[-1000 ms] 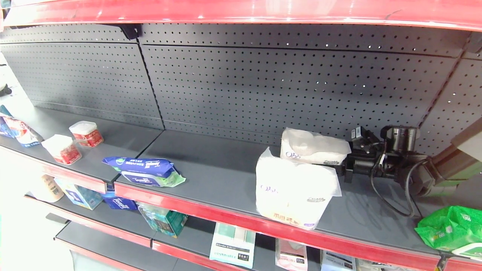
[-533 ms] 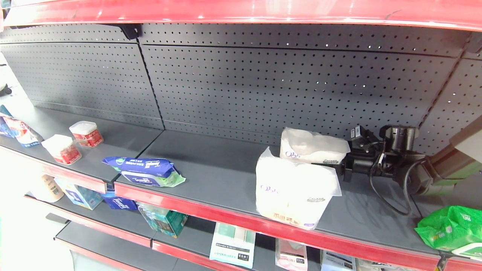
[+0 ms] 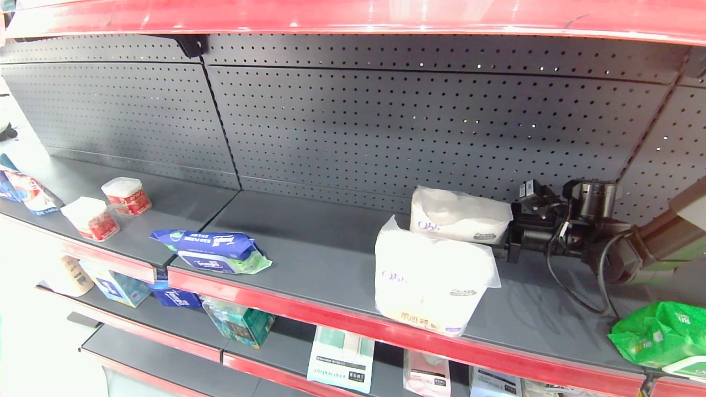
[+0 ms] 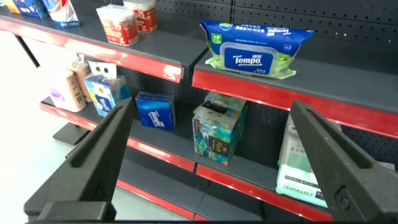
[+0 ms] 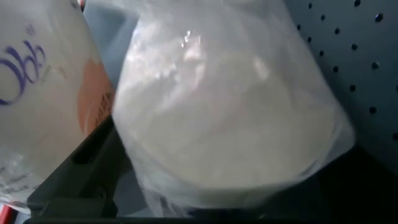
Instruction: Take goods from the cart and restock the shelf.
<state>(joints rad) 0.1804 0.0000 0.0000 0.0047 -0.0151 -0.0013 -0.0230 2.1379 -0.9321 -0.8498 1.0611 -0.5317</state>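
Rightward by a touch, my right claw (image 3: 508, 246) has backed from the far tissue pack (image 3: 460, 215), now resting on the shelf (image 3: 331, 248). I can't tell its grip. Left claw (image 4: 211, 106) gapes wide, empty.

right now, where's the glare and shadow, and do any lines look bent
Head view: the red upper shelf lip carries glare streaks and bows with the wide lens; a faint shadow sits on the shelf by the wipes pack. Left wrist view: the lower shelf lies in shade. Right wrist view: a bright glint on the tissue pack.
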